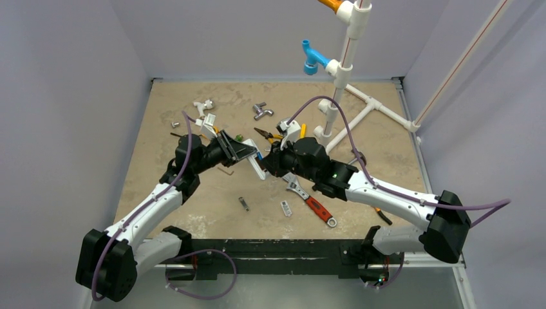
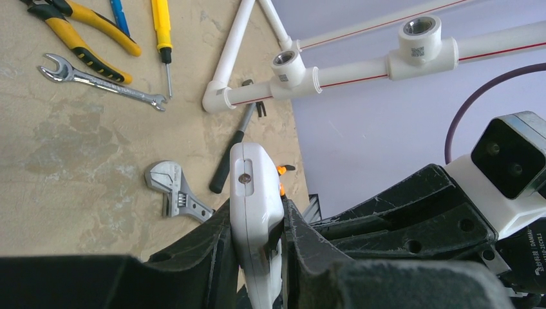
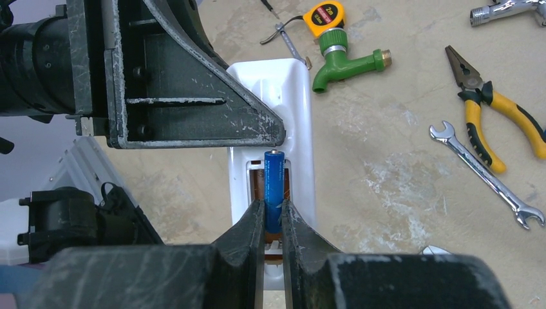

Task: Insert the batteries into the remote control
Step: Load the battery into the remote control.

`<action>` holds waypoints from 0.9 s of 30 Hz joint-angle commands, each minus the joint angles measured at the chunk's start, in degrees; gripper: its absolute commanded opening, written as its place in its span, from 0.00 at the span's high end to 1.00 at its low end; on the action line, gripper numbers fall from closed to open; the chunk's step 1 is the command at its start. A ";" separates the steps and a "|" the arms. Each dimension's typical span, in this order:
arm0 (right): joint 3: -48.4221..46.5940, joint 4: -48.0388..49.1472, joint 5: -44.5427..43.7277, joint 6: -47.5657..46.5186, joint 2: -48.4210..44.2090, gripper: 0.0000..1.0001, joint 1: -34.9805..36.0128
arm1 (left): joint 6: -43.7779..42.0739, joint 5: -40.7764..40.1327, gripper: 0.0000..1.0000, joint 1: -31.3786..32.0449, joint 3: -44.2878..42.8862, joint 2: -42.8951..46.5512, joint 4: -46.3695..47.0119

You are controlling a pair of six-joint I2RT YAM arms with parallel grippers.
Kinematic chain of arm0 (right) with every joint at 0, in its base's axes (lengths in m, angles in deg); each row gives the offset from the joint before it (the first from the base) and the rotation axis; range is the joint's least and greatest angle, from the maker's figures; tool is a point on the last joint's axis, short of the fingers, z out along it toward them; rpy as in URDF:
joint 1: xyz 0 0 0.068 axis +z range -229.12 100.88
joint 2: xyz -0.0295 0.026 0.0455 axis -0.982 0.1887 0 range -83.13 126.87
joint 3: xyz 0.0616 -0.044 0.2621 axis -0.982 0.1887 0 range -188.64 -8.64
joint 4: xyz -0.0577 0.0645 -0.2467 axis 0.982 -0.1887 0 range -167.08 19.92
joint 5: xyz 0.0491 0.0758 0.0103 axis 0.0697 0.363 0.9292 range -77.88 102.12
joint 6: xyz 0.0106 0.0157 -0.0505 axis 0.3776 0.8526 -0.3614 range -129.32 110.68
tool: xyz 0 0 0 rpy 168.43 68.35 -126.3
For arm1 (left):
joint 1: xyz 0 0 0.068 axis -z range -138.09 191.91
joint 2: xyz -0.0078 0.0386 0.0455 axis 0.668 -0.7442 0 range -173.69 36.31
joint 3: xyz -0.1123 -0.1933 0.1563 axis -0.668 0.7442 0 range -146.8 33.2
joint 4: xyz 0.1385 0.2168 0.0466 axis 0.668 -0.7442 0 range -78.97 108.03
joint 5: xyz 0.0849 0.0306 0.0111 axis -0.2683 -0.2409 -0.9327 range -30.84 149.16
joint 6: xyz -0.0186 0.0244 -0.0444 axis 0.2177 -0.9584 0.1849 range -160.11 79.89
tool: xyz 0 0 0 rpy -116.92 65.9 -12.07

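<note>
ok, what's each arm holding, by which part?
Left gripper: jaws clamp the white rectangular plastic remote control at the end opposite its battery recess. Right gripper: jaws pinch a blue cylindrical battery by one end.

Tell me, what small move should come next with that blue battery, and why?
Probably press the small blue cylindrical battery down into the open recess of the white plastic remote control. The right end effector pinches it lengthwise over that recess, and the left end effector clamps the remote steady.
</note>
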 commanded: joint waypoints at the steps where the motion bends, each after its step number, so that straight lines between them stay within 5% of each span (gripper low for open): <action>1: -2.67 0.63 -0.85 0.30 -0.06 0.97 0.28 | 1.48 0.79 1.00 0.19 -0.70 1.27 3.17; 27: -2.53 1.10 -2.69 -0.84 0.04 0.78 0.89 | 2.30 1.85 1.00 0.16 0.63 1.03 5.63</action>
